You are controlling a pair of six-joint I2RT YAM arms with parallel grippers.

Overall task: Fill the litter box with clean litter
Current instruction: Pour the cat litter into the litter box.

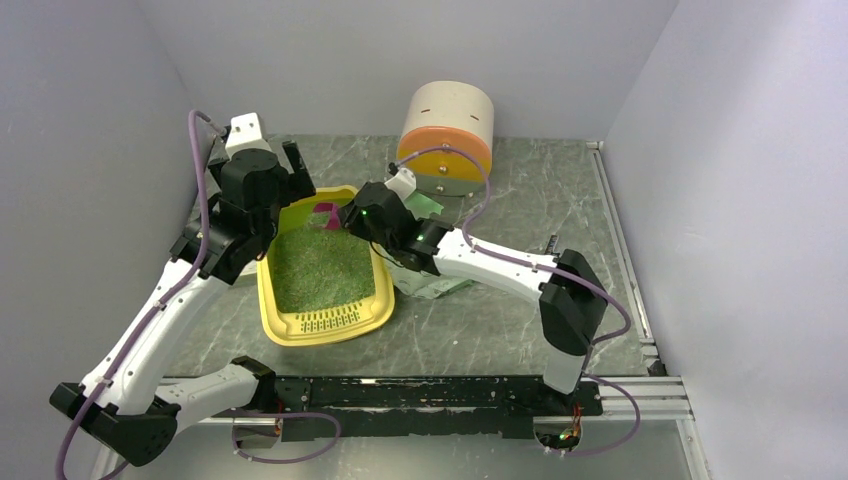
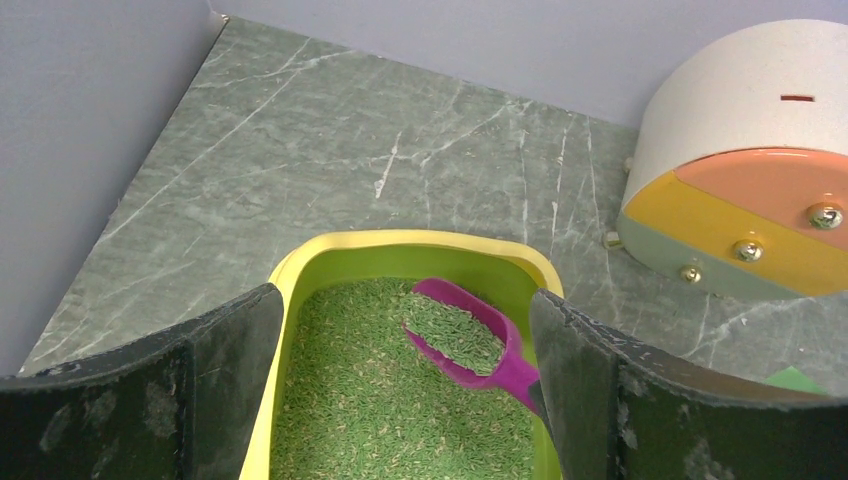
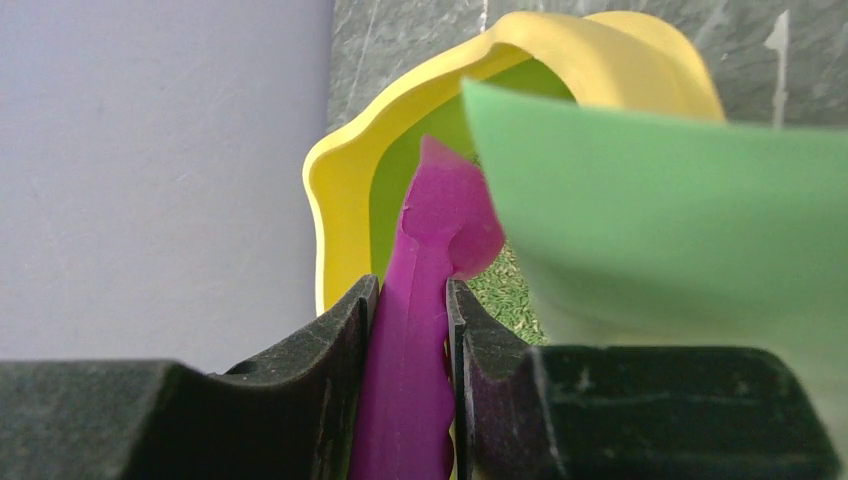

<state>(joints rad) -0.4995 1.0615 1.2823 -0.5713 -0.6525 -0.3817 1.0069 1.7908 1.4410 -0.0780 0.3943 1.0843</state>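
Scoop [image 2: 465, 345], pinched by its handle in the right gripper [image 3: 410, 300], points left over the litter box [image 2: 420, 240]; left gripper [image 2: 405, 310] gapes empty.

So we've got three views. The top cam sits high behind the arms [image 1: 500, 265] and looks down and forward over the whole surface [image 1: 480, 330], back wall included, so that's our wide shot. The left wrist cam peers out between its own fingers [image 2: 230, 380] toward the far corner. It's close over the far end of the litter box [image 2: 420, 243], with the round cabinet [image 2: 740, 110] off to the right. The right wrist cam is jammed right up close, looking along the scoop [image 3: 410, 350] at the tray's rim, and a blurry green sheet [image 3: 650, 220] blocks its right half. All three share that far end of the litter box and the scoop.
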